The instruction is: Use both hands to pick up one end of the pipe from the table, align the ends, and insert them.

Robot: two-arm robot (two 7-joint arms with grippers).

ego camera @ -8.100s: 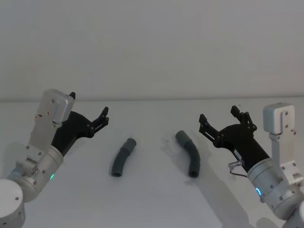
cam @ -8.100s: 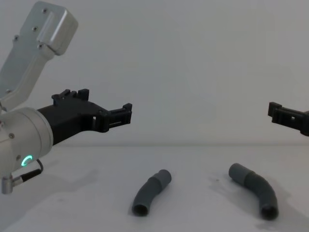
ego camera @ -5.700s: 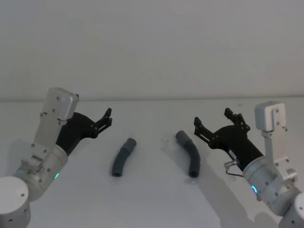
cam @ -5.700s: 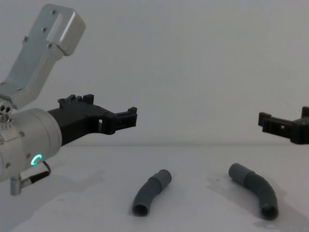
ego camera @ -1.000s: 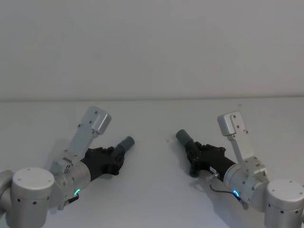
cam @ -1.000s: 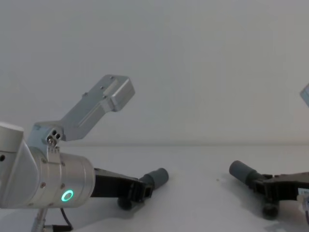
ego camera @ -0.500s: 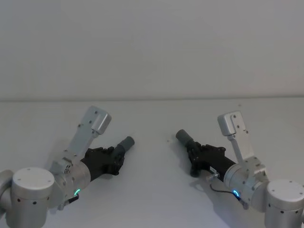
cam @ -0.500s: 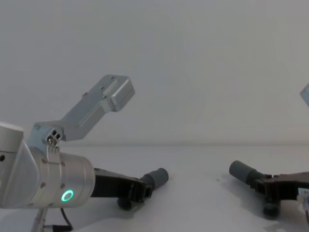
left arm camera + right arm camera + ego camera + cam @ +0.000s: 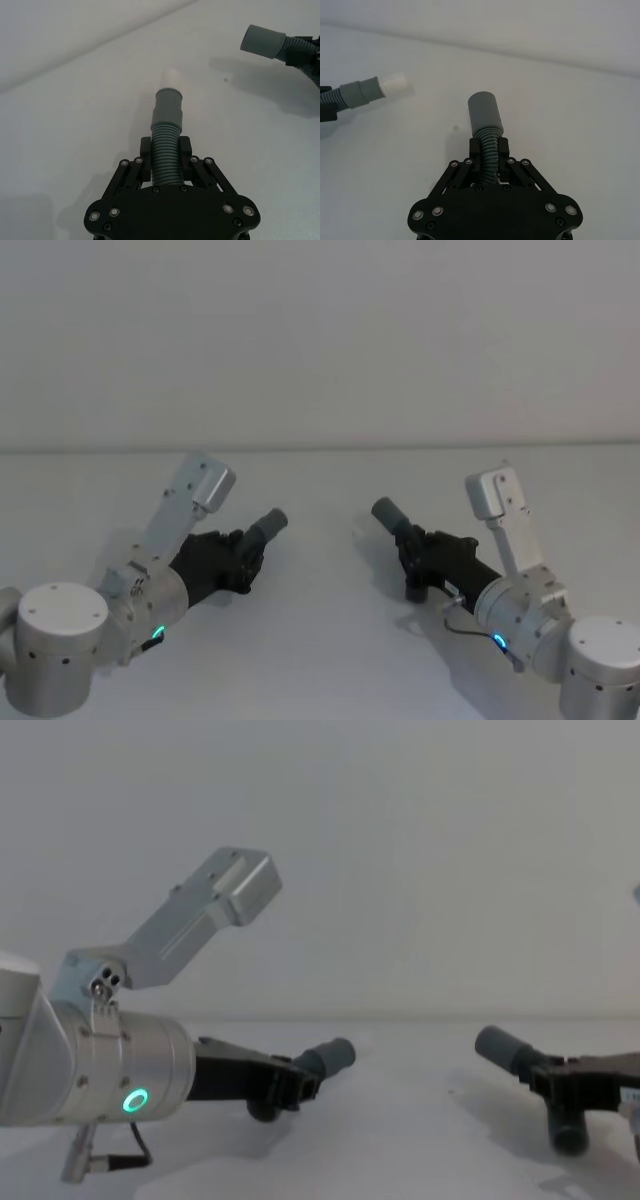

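**Gripping Both Pipe Pieces, Ends Facing Across a Gap**

Nearest the body, stretching the left arm [image 9: 110, 1070] forward and inward from the near left, green ring light [image 9: 133, 1101] glowing, silver wrist housing angling up above it. Mirroring that on the near right with the right arm [image 9: 520, 615], likewise slanting in toward the middle of the table [image 9: 320, 650].

Farther out, clamping the left gripper [image 9: 165, 156] on the ribbed middle of the left pipe piece [image 9: 167, 120], jaws pressing it from both sides, and holding it low over the white surface. Clamping the right gripper [image 9: 489, 149] in the same way on the ribbed middle of the right pipe piece [image 9: 485, 115], with the near end drooping below the fingers in the chest view. Impossible to tell whether that end is touching the table.

Farther still, pointing the left piece's grey cuff and narrower white tip [image 9: 172, 79] forward and toward the right. Pointing the right piece's socket cuff [image 9: 386, 510] forward and toward the left. Holding the two ends well apart and not in line, each angling away past its fingertips, with bare table between them and the plain wall [image 9: 320, 340] behind.
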